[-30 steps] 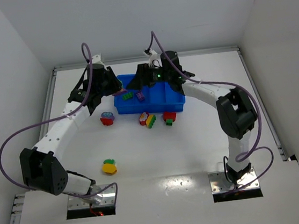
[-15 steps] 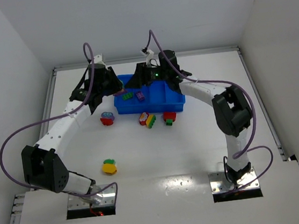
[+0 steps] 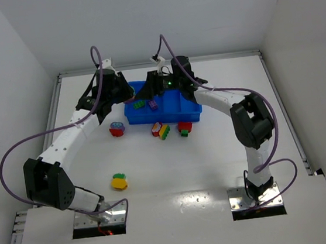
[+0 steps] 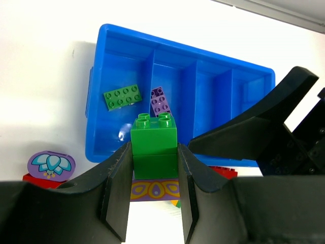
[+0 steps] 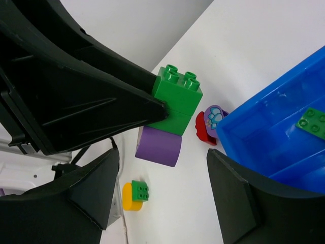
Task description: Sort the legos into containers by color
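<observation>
My left gripper (image 4: 154, 158) is shut on a two-colour lego, a green brick (image 4: 154, 145) stacked on a purple piece (image 4: 155, 189), held above the near-left corner of the blue tray (image 4: 96, 91). The right wrist view shows the same green brick (image 5: 176, 99) and purple piece (image 5: 158, 146). My right gripper (image 5: 165, 195) is open and empty, right beside that piece. In the top view the left gripper (image 3: 128, 95) and right gripper (image 3: 145, 91) meet over the tray's (image 3: 193, 116) left end. A flat green brick (image 4: 122, 95) lies in the leftmost compartment, a purple brick (image 4: 161, 100) in the second.
On the table in front of the tray lie a red piece with a purple top (image 3: 117, 129), a red, yellow and green cluster (image 3: 160, 129) and a red-green piece (image 3: 185, 128). A yellow-green piece (image 3: 119, 181) lies nearer the bases. White walls enclose the table.
My right gripper has shifted slightly left, closer to the left gripper and the lego it holds. The left gripper has barely moved.
</observation>
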Controlling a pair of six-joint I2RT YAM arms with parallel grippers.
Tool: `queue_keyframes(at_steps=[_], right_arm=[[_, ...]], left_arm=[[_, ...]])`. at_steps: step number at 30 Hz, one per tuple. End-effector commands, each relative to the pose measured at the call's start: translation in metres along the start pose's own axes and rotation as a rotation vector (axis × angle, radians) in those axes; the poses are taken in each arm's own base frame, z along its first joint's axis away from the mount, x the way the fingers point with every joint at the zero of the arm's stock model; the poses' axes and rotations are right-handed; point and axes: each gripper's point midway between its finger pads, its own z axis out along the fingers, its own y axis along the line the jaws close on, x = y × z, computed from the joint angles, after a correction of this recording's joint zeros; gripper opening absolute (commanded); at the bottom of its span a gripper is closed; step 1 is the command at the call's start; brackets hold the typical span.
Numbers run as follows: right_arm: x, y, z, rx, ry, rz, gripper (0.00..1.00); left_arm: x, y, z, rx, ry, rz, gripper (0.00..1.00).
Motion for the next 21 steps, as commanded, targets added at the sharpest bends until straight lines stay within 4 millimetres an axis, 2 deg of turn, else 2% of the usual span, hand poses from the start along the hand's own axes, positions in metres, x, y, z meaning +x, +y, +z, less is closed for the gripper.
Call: queue_keyframes(at_steps=[1,2,8,13,17,21], right_arm=[[-0.016,0.017,0.002,-0.053,-0.023,-0.072,0.71],[-0.016,0.017,0.002,-0.053,-0.023,-0.072,0.71],[-0.009,0.016,0.008,-0.067,-0.012,-0.074,0.66],[-0.015,0.018,0.009,-0.066,-0.029,-0.079,0.61],[-0.011,0.019,0.013,-0.073,-0.024,-0.081,0.59],[-0.014,0.018,0.013,-0.069,-0.035,-0.087,0.59]], left_arm=[[-0.021,-0.009,-0.004,0.038,-0.066,-0.012,0.0],[-0.017,-0.008,-0.003,0.041,-0.053,-0.01,0.0],[-0.018,-0.011,-0.003,0.054,-0.057,-0.011,0.0],[-0.009,-0.016,-0.003,0.065,-0.041,-0.001,0.0],[-0.012,-0.022,-0.007,0.082,-0.053,0.001,0.0],[-0.002,-0.021,-0.005,0.081,-0.033,0.017,0.0]])
